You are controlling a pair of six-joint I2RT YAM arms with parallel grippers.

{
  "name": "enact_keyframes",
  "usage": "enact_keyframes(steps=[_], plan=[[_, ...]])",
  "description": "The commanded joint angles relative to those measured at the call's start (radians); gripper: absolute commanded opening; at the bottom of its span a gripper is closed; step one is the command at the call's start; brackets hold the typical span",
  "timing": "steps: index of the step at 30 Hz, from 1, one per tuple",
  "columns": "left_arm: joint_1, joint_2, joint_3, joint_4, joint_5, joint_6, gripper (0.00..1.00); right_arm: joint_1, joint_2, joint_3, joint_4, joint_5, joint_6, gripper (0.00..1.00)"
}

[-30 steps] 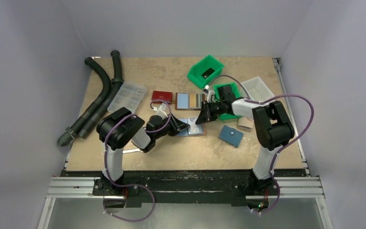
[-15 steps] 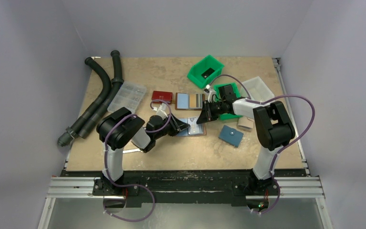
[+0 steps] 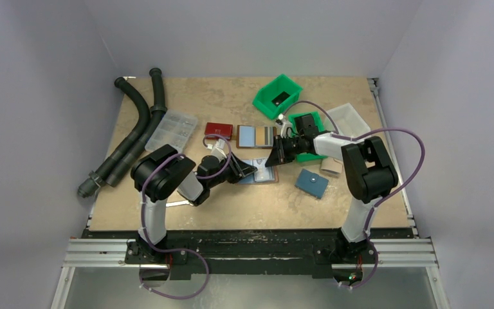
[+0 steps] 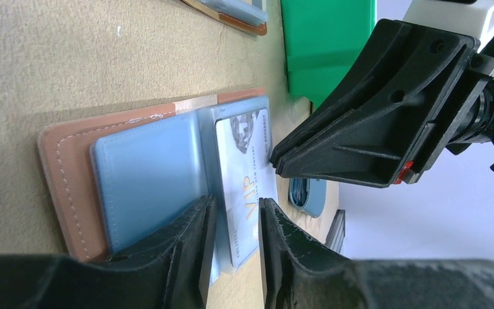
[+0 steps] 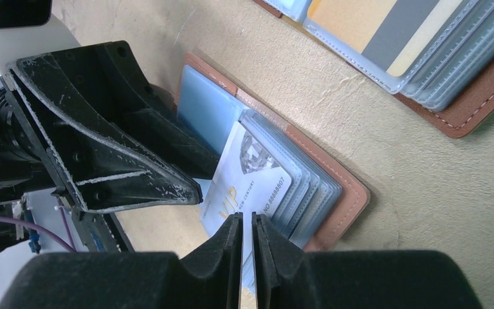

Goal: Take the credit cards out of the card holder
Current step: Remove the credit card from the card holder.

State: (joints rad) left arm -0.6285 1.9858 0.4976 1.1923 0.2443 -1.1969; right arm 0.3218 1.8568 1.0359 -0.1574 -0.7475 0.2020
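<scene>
A brown card holder (image 3: pixel 262 176) lies open mid-table, with blue pockets and clear sleeves (image 5: pixel 309 187). A light blue-white credit card marked VIP (image 5: pixel 247 177) lies in a sleeve; it also shows in the left wrist view (image 4: pixel 247 161). My right gripper (image 5: pixel 247 222) is narrowly open over that card; in the top view it (image 3: pixel 272 160) is just right of the holder. My left gripper (image 4: pixel 237 219) stands narrowly open, its fingertips (image 4: pixel 199 225) pressing on the holder's blue pocket (image 4: pixel 148 174) beside the card. A black card is not identifiable.
A second open brown card holder (image 3: pixel 256 135) with cards lies just behind, a red wallet (image 3: pixel 219 129) to its left. A blue snap pouch (image 3: pixel 312 183) lies to the right. Two green bins (image 3: pixel 276 95) (image 3: pixel 309 156), a white tray (image 3: pixel 350 119), a clear box (image 3: pixel 172 129) and black hoses (image 3: pixel 132 138) are around.
My right gripper has drawn slightly back and to the right. The left arm has stayed in place on the holder.
</scene>
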Motion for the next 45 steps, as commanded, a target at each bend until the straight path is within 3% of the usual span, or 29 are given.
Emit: enact_keyframes(steps=[1,18,35,45], plan=[[0.004,0.04,0.004,-0.009,0.016,-0.006,0.35,0.017,0.033,0.016,-0.013,0.094,-0.007,0.19],[0.005,0.051,-0.014,0.002,-0.001,-0.015,0.32,0.008,-0.072,0.045,-0.057,0.063,-0.131,0.19],[0.005,0.049,-0.015,0.012,0.007,-0.018,0.32,0.008,-0.023,0.032,-0.041,0.001,-0.092,0.19],[0.005,0.056,-0.013,0.025,0.013,-0.022,0.34,0.014,0.016,0.038,-0.052,0.061,-0.06,0.17]])
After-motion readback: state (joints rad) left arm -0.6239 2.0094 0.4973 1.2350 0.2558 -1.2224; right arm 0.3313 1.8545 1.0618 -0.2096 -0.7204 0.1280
